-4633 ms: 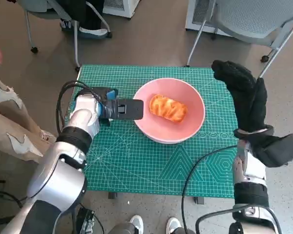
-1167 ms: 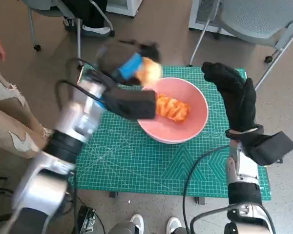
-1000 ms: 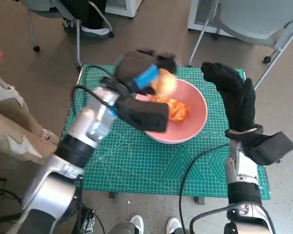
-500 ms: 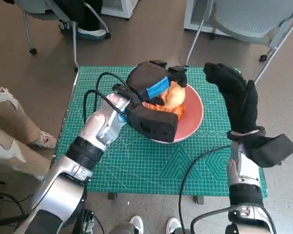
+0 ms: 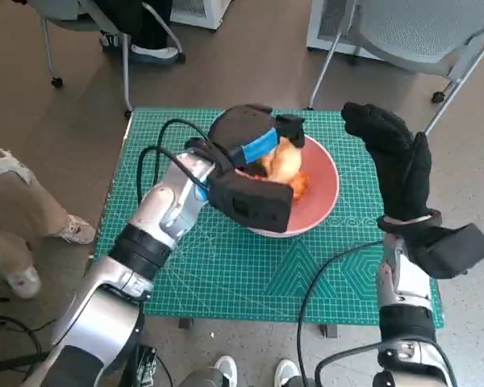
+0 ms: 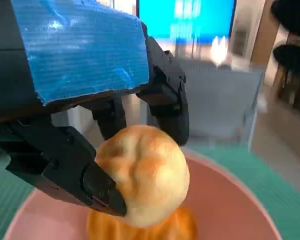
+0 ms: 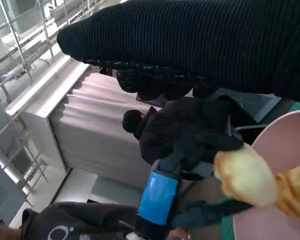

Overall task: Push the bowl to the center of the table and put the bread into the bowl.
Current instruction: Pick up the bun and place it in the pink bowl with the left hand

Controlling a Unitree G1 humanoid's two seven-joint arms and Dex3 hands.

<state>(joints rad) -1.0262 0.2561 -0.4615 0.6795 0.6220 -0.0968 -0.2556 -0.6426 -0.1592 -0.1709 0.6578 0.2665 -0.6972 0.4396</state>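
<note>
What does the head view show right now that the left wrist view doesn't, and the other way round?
Only the head view shows the open right hand raised beside the bowl, the whole left arm and the chairs around the table. Only the left wrist view shows how the black fingers clamp the round bread roll from both sides, and a bright screen behind. Both show the left hand holding the roll above the pink bowl, over the glazed pastry already lying in it.

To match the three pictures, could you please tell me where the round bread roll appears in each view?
Head view: the round bread roll is above centre, over the pink bowl.
Left wrist view: lower centre, held by the left hand.
Right wrist view: lower right.
Shared landmark: the pink bowl.
</note>
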